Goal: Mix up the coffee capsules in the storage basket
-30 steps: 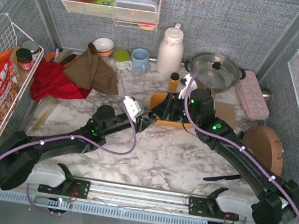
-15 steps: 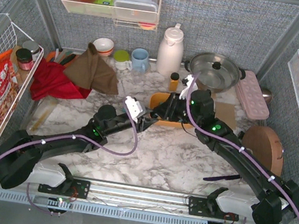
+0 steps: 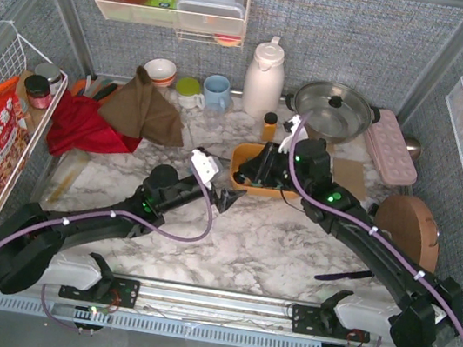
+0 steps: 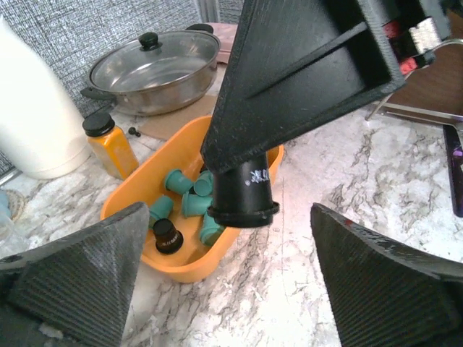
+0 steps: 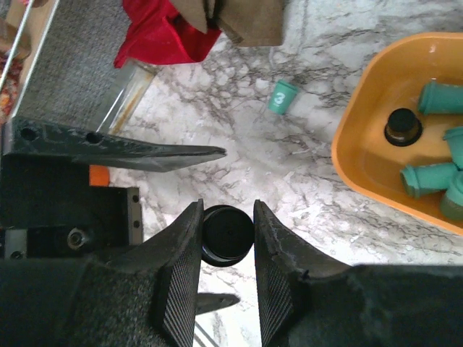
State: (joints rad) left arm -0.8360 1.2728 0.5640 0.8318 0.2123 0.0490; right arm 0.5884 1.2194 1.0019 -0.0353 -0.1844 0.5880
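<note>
The orange storage basket [image 3: 242, 154] [image 4: 129, 208] [image 5: 356, 144] lies mid-table and holds several teal coffee capsules [image 4: 189, 203] [image 5: 419, 179] and one black one [image 4: 167, 236] [image 5: 402, 126]. My right gripper [image 3: 245, 177] [image 5: 228, 210] is shut on another black capsule [image 4: 244, 194] [image 5: 227, 235], held just off the basket's near left corner, above the marble. My left gripper [image 3: 229, 198] stands wide open, with that capsule between its spread fingers [image 4: 79, 275] but untouched. One teal capsule [image 5: 283, 97] sits alone on the table left of the basket.
Behind the basket stand an amber bottle [image 4: 112, 144], a white thermos [image 4: 36, 108] and a lidded steel pot [image 4: 155, 65]. A pink egg tray [image 3: 392, 146] and a round wooden board [image 3: 408, 228] lie to the right. Red and brown cloths [image 3: 108, 119] lie at the left.
My left gripper's jaws have sprung open and let go of the black capsule. My right gripper has closed on it. Both arms stay close to where they were.
</note>
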